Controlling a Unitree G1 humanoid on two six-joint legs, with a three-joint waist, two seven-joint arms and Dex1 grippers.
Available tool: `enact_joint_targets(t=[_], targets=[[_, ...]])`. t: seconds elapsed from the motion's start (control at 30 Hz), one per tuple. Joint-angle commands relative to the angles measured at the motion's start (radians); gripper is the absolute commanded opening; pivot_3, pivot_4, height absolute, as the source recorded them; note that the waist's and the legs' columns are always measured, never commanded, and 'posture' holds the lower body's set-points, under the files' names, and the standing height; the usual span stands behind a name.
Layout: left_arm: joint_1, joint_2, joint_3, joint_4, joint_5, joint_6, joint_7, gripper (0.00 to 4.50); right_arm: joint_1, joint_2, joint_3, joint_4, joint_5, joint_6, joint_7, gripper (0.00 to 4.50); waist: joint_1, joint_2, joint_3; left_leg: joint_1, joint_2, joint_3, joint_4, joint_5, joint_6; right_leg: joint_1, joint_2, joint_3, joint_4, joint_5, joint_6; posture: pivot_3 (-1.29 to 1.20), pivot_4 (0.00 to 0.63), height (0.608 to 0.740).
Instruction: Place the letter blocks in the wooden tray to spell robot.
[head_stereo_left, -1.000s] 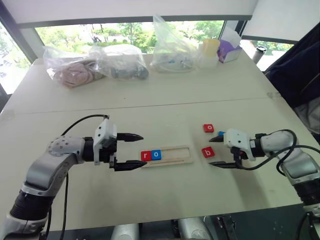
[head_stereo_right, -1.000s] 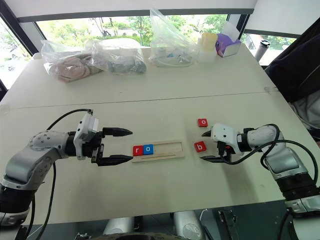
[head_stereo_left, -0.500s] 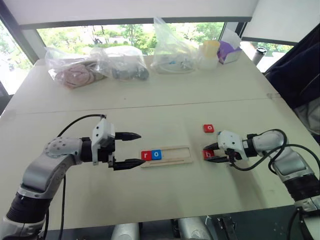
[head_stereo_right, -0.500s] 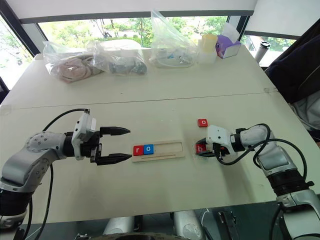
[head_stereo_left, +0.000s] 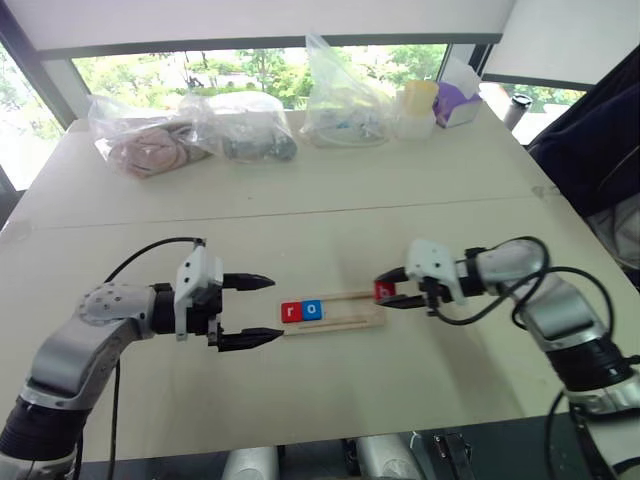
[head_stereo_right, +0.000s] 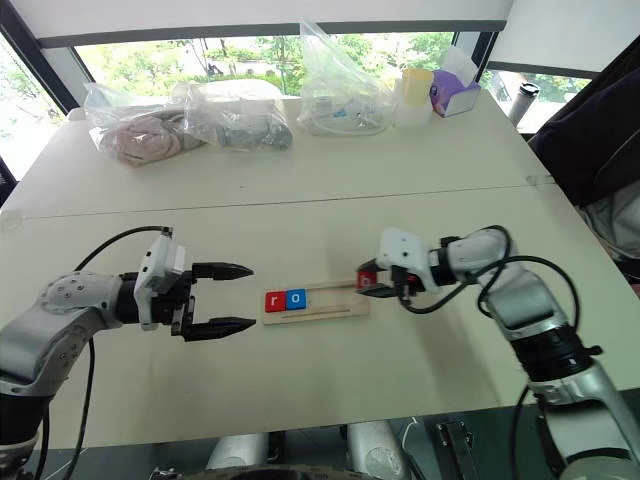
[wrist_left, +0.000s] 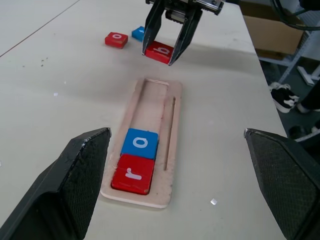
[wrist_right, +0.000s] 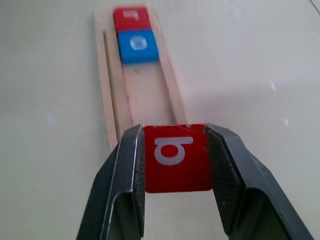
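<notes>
Right gripper (wrist_right: 175, 200), jaws clamped on the red b block (wrist_right: 176, 157) above the tray (wrist_left: 170, 130) end, could seat it crooked beside o (wrist_left: 140, 143); left gripper (head_stereo_left: 247, 311) gapes empty.

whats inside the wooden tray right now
Inside the wooden tray: a red r block at one end, a blue o block touching it. The rest of the slot is bare wood; nothing there is covered.

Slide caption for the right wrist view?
Right pincer grips the red b block just short of the wooden tray holding r and o.
</notes>
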Motion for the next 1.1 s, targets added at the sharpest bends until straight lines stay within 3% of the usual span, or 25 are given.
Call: enact_joint_targets(t=[0.03, 0.27, 1.1], targets=[[0.012, 0.009, 0.034, -0.042, -0.011, -0.018, 0.009, 4.5, -0.042, 0.056, 0.082, -0.038, -0.045, 0.035, -0.037, 1.17, 0.0, 0.0, 0.0, 0.0, 0.0, 0.0, 0.0, 0.0, 0.0, 0.0, 0.0, 0.0, 0.0, 0.0, 0.0, 0.0, 0.15, 0.74], [0.07, 0.032, 0.062, -0.082, -0.018, -0.02, 0.008, 4.5, -0.072, 0.113, 0.16, 0.028, -0.115, 0.012, -0.075, 1.17, 0.002, 0.0, 0.0, -0.001, 0.0, 0.001, 0.001, 0.0, 0.0, 0.0, -0.002, 0.0, -0.001, 0.0, 0.0, 0.0, 0.15, 0.74], [0.057, 0.012, 0.038, -0.093, -0.011, -0.02, 0.048, 4.5, -0.093, 0.161, 0.162, 0.046, -0.104, 0.051, -0.07, 1.17, 0.0, 0.0, 0.0, -0.001, 0.0, 0.001, 0.0, 0.0, 0.0, -0.001, -0.001, 0.0, 0.0, 0.0, 0.0, 0.0, 0.15, 0.74]])
